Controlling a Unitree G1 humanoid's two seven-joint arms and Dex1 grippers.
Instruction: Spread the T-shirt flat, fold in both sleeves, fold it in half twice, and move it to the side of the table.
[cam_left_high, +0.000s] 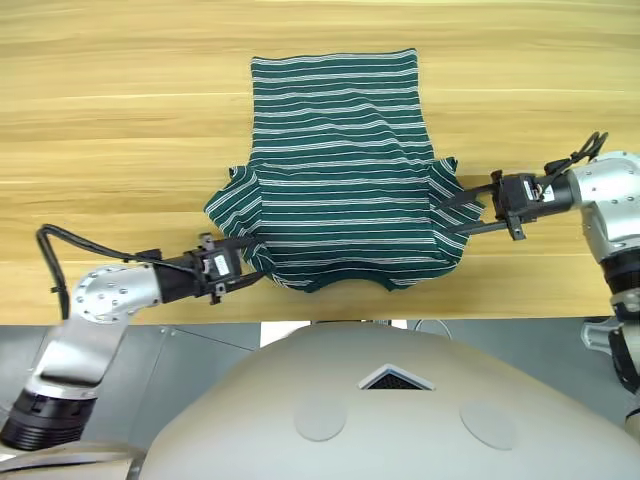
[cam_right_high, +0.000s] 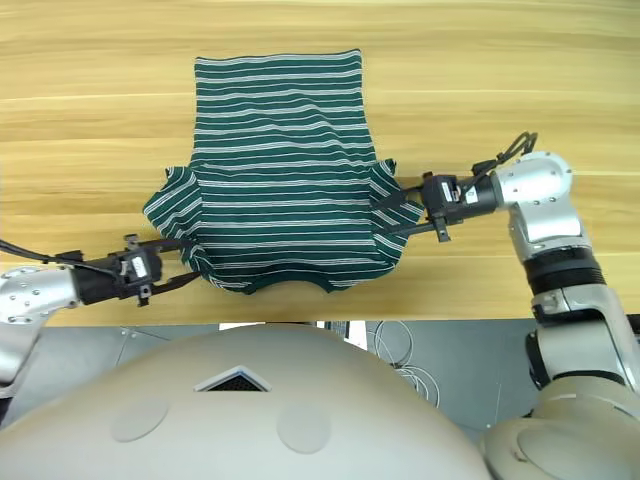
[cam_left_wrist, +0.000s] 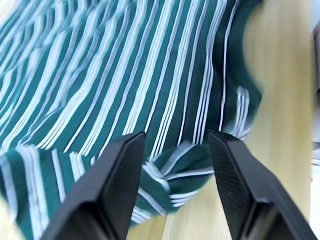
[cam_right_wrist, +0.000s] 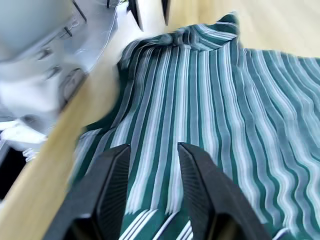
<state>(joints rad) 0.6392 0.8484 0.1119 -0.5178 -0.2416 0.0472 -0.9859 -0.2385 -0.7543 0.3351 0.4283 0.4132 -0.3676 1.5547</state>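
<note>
A dark green T-shirt (cam_left_high: 340, 170) with white stripes lies on the wooden table (cam_left_high: 120, 120), its collar toward the near edge and its hem at the far side. Both sleeves are bunched at its sides. My left gripper (cam_left_high: 258, 258) is open at the shirt's near left corner; in the left wrist view its fingers (cam_left_wrist: 122, 170) straddle a fold of striped cloth (cam_left_wrist: 175, 170). My right gripper (cam_left_high: 442, 218) is open at the near right shoulder, beside the right sleeve (cam_left_high: 450, 185). In the right wrist view its fingers (cam_right_wrist: 112, 185) hover over the striped fabric (cam_right_wrist: 225, 100).
Bare wood stretches to the left (cam_left_high: 100, 180) and right (cam_left_high: 540, 100) of the shirt and behind it. The table's near edge (cam_left_high: 150, 322) runs just below the collar. Cables (cam_right_high: 400, 345) lie on the floor beneath that edge.
</note>
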